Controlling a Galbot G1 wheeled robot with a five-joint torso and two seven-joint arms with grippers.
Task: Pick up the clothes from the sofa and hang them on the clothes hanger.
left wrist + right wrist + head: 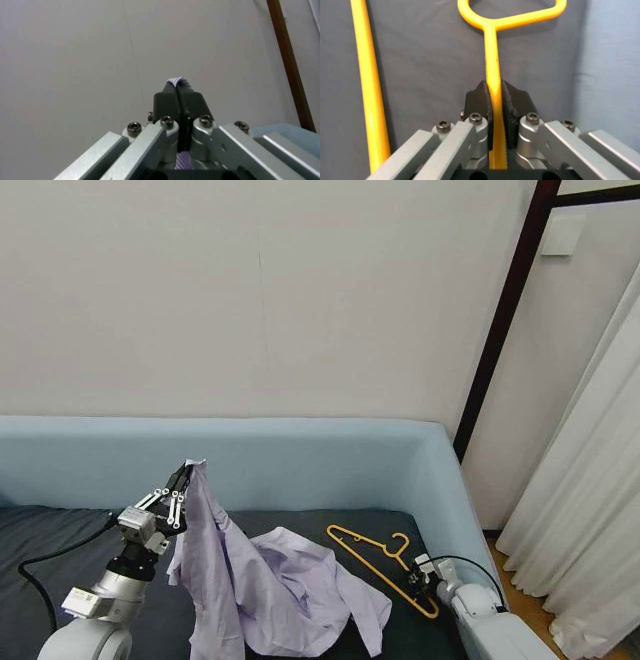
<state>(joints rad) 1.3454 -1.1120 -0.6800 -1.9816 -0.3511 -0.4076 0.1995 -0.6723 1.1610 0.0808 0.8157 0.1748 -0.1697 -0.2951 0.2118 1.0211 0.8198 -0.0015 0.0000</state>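
While trailing onto sofa [300, 460], lilac shirt [270, 590] was clamped by left gripper [188, 470], lower left. Right gripper [412, 577], arm cropped, pinched yellow hanger [375, 552].

No readable text, label or number anywhere.

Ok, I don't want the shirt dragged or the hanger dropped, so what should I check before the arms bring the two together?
1. Grip of the left tool on the shirt: ok, fabric is pinched at its tips.
2. Grip of the right tool on the hanger: ok, shut on a straight bar.
3. Is the shirt clear of the sofa: not ok, its lower part lies bunched on it.
4. Is the hanger lifted off the sofa: not ok, it still lies on it.
5. Which part of the shirt is pinched: cannot tell.
6. Are the shirt and hanger untangled: ok, they lie apart.
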